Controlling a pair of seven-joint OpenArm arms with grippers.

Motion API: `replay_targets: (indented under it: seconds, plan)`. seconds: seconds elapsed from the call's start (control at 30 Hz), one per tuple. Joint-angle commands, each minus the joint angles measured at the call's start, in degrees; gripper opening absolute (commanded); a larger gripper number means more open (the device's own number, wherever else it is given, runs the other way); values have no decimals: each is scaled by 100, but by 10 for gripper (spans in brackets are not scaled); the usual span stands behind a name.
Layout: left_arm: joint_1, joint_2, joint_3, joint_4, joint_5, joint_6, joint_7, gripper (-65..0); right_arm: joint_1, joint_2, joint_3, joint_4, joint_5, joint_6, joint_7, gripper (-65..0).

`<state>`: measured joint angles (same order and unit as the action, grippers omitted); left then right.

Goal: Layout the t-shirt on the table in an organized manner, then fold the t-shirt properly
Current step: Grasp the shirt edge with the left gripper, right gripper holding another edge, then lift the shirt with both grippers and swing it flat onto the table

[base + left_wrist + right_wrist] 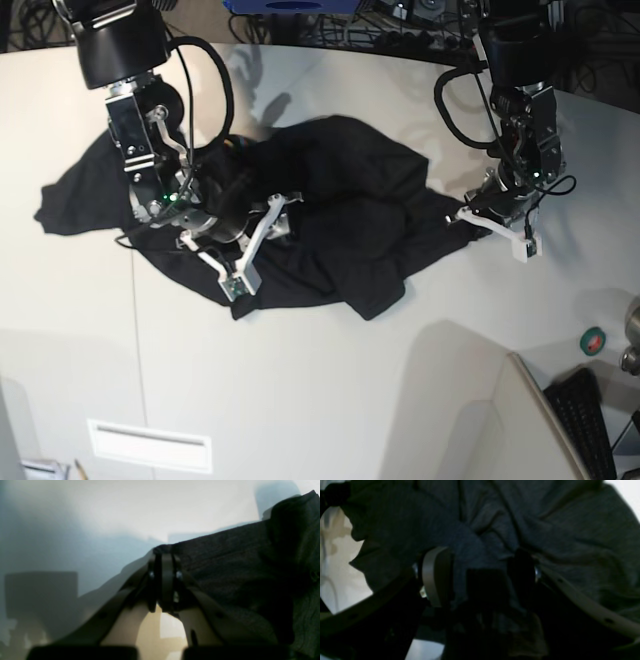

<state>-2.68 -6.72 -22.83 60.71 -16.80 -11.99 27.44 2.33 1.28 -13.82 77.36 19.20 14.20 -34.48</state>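
The large black soft-fabric t-shirt point(310, 210) is lying crumpled near the middle of the very large, smooth off-white tabletop point(330, 400). No printed pattern is showing; only dark, creased cloth is facing up, so the layout stage appears unfinished.

The left gripper point(165, 555) is sitting at the shirt's edge on the base view's right side. Its jaws are pressed together and are pinching a thin edge of the black fabric, as the left wrist view shows. The cloth is running away from the pinch in a fairly straight line.

The right gripper point(480, 577) is hovering over the bunched part of the shirt on the base view's left side. Its jaws are standing wide apart, with one grey pad point(436, 576) showing on one side. Dark fabric is filling the gap between the jaws, but nothing is clamped.

Recommended procedure for the step in hand, judged from this arrangement:

1. Keep the left pinch firm; it is serving as the anchor for spreading.
2. Direct the right gripper to a single layer at the shirt's outer edge, not to the heaped folds beneath it. Closing on the heap is likely to catch several layers and drag the bundle whole.
3. After closing, draw the two grips apart along the table surface, staying low, so the cloth is flattening rather than lifting.
4. Watch for the sleeve lobe at the shirt's far left; it is lying folded out and will probably need separate straightening.
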Motion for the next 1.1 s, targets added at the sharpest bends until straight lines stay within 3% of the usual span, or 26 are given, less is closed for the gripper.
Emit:
replay_targets:
  seconds: [0.0, 0.43, 0.5, 0.63, 0.77, 0.9, 1.07]
  plan:
    - [17, -36, -7, 8, 102, 87, 197, -650, 114, -27, 7, 84, 71, 71, 33, -263]
    - [8, -36, -7, 8, 102, 87, 197, -650, 62, -27, -2, -207, 71, 71, -187, -287]
    - [8, -36, -7, 8, 102, 87, 197, -650, 62, -27, -20, -207, 71, 71, -187, -374]
    - [8, -36, -7, 8, 102, 87, 197, -650, 62, -27, -29, -198, 71, 79, -187, -650]
    - [8, -44, -7, 17, 102, 87, 197, -650, -202, 8, 15, 400, 80, 79, -187, -650]
    - [8, -150, -192, 17, 102, 87, 197, -650, -738, 325, 33, 1710, 80, 53, -187, -650]
    - [17, -247, -675, 158, 119, 69, 197, -650, -1538, 536, 824, 2774, 80, 62, -187, -650]
